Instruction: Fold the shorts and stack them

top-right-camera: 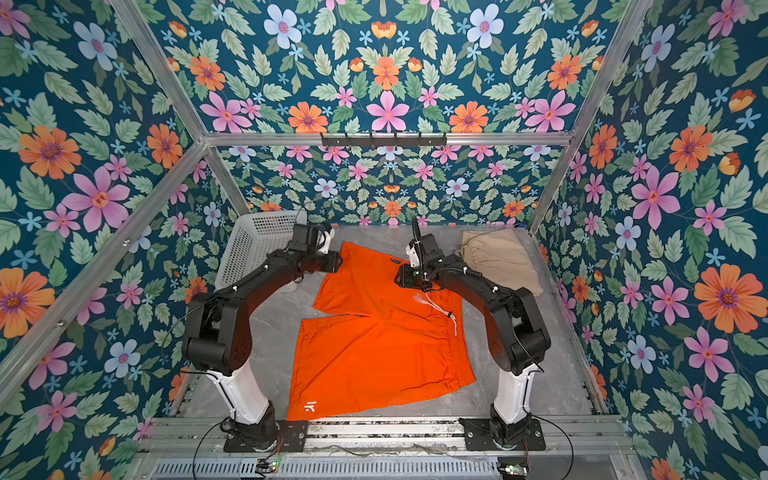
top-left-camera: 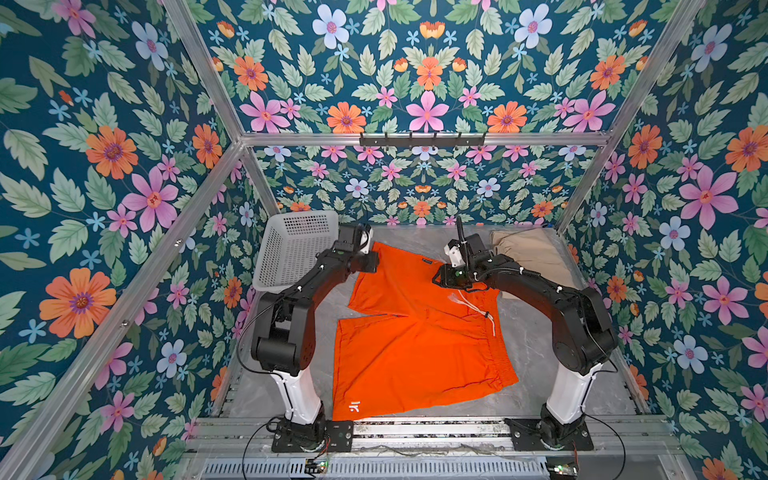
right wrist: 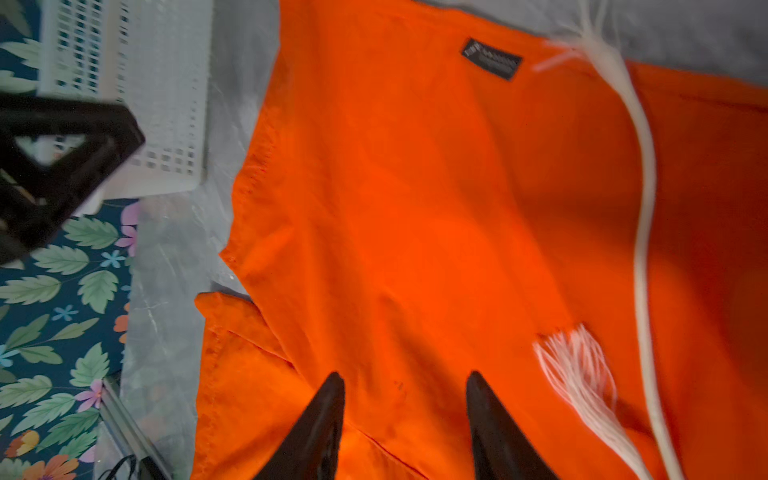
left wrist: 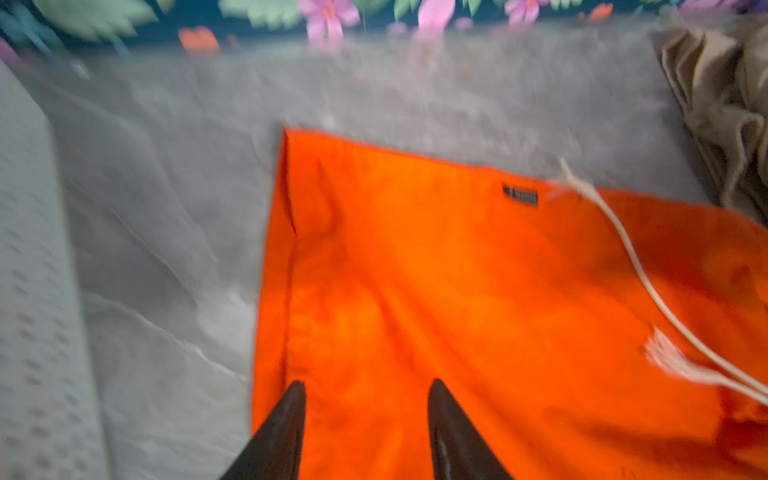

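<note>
The bright orange shorts (top-left-camera: 415, 345) (top-right-camera: 374, 353) lie spread flat on the grey table, legs to the left and waistband to the right, with a white drawstring (top-left-camera: 473, 309) (right wrist: 644, 208) trailing over them. My left gripper (top-left-camera: 369, 262) (left wrist: 368, 384) hovers open over the far leg's hem corner, nothing between its fingers. My right gripper (top-left-camera: 441, 279) (right wrist: 405, 376) stands open over the far part of the orange cloth (right wrist: 415, 208) near the drawstring's frayed end, holding nothing. The beige shorts (top-left-camera: 528, 253) (top-right-camera: 498, 257) (left wrist: 723, 95) lie folded at the back right.
A white perforated basket (top-left-camera: 291, 249) (top-right-camera: 249, 249) (right wrist: 137, 83) leans at the back left, close to the left arm. Bare grey table (top-left-camera: 540, 374) shows right of the orange shorts. Flowered walls and metal frame bars enclose the table on three sides.
</note>
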Motion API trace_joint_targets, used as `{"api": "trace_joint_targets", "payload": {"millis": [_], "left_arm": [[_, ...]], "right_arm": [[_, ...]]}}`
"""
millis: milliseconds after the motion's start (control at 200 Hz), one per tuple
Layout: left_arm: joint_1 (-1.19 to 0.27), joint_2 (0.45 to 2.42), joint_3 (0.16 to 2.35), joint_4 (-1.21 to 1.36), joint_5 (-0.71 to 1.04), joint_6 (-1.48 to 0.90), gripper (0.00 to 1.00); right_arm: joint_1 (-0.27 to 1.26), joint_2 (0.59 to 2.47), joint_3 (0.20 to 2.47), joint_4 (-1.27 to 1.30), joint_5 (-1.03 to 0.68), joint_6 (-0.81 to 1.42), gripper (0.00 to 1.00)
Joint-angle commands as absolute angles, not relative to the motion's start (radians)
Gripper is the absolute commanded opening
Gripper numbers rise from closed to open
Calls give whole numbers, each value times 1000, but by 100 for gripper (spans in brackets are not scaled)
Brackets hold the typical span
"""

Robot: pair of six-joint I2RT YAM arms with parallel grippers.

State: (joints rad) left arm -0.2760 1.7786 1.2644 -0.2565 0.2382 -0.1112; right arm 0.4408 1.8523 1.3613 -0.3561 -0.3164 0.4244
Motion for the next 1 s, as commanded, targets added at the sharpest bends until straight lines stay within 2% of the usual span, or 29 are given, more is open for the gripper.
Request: {"api": "trace_joint_targets", "payload": {"millis": [0,105,305,755,875,995], "left_arm": [[-276,1727,1111,-114,323,-249,49],[-276,1745,1045,-61,318,-272,50],[-275,1846,1083,-58,351,-302,46],[-196,1913,1096,-161,111,-249,37],[-187,1902,1145,-190,113,-234,43],[-189,1852,1208,-205,187,-244,48]], "right_arm": [[420,1841,1297,-333,-316,464,48],[392,1862,1246,-283,-346,503,48],[373,1905,1241,-280,-326,511,47],[342,2060,1347,-318,-268,593,47],[341,2115,1439,-351,-259,606,47],[340,2110,1500,-341,-301,601,47]]}}
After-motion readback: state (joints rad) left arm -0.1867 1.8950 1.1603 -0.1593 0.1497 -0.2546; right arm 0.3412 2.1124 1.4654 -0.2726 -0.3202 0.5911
